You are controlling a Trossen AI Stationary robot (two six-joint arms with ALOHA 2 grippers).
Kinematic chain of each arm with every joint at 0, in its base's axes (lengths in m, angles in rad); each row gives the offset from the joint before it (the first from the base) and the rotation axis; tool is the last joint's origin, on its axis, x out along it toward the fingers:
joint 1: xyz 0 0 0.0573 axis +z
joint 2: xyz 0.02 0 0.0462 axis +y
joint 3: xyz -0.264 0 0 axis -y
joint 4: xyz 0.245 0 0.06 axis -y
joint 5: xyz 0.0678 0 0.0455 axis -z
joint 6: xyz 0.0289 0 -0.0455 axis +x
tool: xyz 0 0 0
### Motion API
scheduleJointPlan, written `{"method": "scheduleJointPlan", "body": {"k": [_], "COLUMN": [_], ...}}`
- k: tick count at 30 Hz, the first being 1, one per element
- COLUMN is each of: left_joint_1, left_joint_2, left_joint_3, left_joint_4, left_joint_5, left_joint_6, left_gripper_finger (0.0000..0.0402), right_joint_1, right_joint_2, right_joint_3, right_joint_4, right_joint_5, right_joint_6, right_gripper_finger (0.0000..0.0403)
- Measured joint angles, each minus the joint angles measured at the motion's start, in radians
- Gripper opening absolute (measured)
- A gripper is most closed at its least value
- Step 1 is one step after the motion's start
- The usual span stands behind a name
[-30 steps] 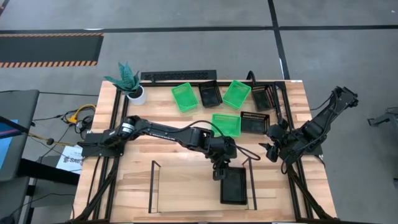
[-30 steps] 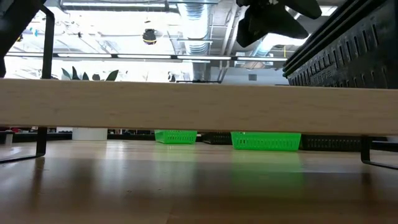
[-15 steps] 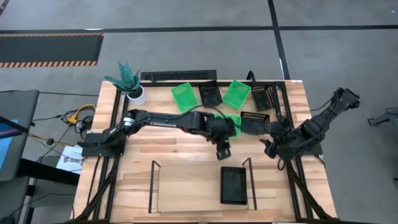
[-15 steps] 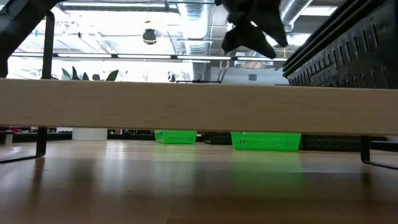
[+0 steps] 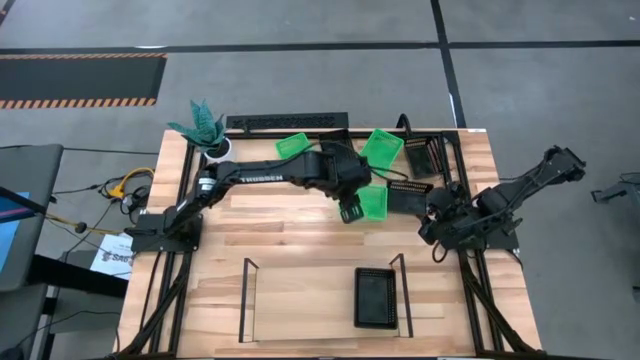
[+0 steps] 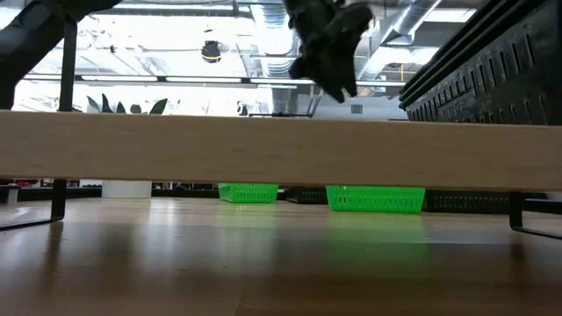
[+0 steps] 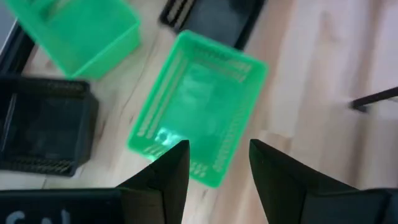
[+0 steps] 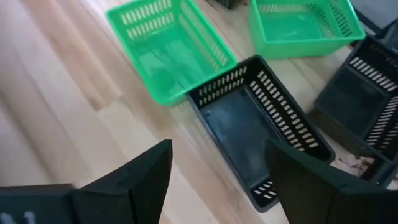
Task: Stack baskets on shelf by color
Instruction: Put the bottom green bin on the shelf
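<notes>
Shelf: the low rack with a light wooden board and thin black wire ends point(image 5: 325, 300) stands at the near edge of the wooden table point(image 5: 270, 240); one black mesh-walled plastic basket point(image 5: 375, 297) sits at its right end, holding nothing that I can see.

Green baskets: one bright green mesh basket point(image 5: 372, 201) lies mid-table just beyond my left fingertips, empty; a second green basket point(image 5: 381, 150) sits near the far edge, empty; a third green basket point(image 5: 292, 146) shows only as a corner behind my left arm.

Black baskets: an empty one point(image 8: 252, 127) lies touching the mid-table green basket, before my right gripper; others crowd the far right corner, their count unclear.

My left gripper point(image 7: 214, 165): fingers parted, holding nothing, over the mid-table green basket.

My right gripper point(image 8: 217, 171): fingers spread wide, empty, near the right edge.

Hard to see: from table height the insides of the baskets.

Around: a white pot with a green plant point(image 5: 203, 130) at the far left corner; a long narrow black bar point(image 5: 285, 121) along the far edge.
</notes>
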Motion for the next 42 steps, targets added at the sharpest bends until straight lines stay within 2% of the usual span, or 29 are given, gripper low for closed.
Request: {"method": "scheduleJointPlan", "body": {"k": [5,10,16,22,29,42], "left_joint_1": [0.048,0.082,0.113,0.107,0.078,0.057], "left_joint_2": [0.000,0.003,0.001,0.002,0.002,0.057], "left_joint_3": [-0.027,-0.094,-0.184,-0.280,-0.358,-0.355], "left_joint_4": [0.009,-0.016,0.025,0.180,0.232,0.263], "left_joint_5": [-0.003,-0.199,-0.227,-0.176,-0.174,-0.094], "left_joint_6": [-0.112,-0.357,-0.558,-0.611,-0.653,-0.691], "left_gripper_finger": [0.0154,0.0154,0.0154,0.0154,0.0154,0.0148], "right_joint_1": [-0.002,0.027,0.065,0.078,0.078,0.078], "right_joint_2": [0.000,0.000,0.000,0.000,0.000,0.000], "right_joint_3": [-0.058,-0.094,-0.111,-0.111,-0.111,-0.111], "right_joint_4": [0.005,0.009,0.025,0.041,0.042,0.062], "right_joint_5": [-0.001,-0.001,-0.001,-0.001,-0.001,-0.002], "right_joint_6": [0.054,0.117,0.129,0.130,0.130,0.129], "right_gripper_finger": [0.0282,0.0282,0.0282,0.0282,0.0282,0.0282]}}
